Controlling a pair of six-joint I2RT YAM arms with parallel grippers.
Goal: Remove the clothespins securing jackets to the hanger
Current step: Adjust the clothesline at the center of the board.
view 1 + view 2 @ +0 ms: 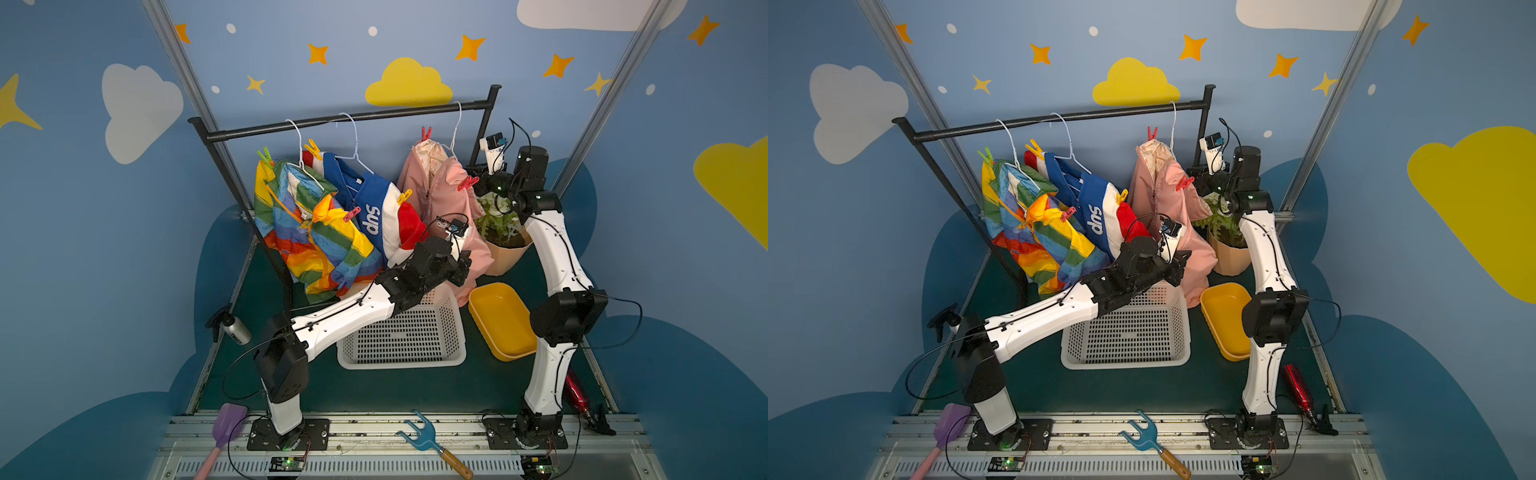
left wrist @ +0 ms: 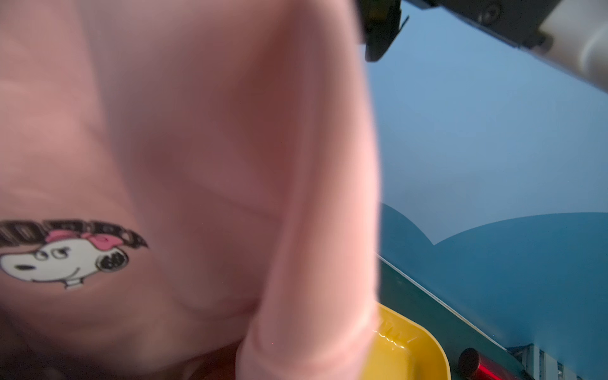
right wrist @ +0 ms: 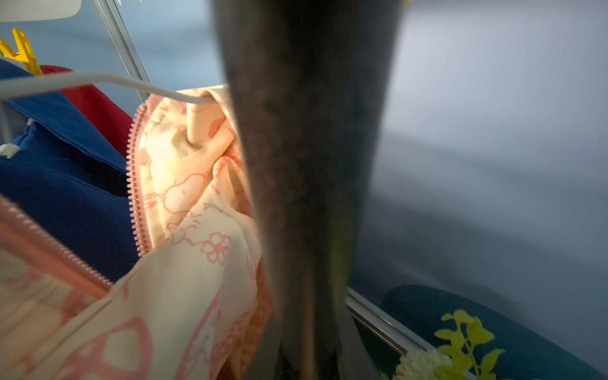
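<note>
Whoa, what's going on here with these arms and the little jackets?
Two robot arms are unpegging children's clothes hung on a rack. The right gripper is up at the red clothespin on the shoulder of the pink jacket; whether it has gripped it is unclear. The left gripper, shut, sits low by the same jacket. All six clothespins are in place, none removed yet.

L claw [image 1: 464,268] tight; R arm [image 1: 552,249] high.
</note>
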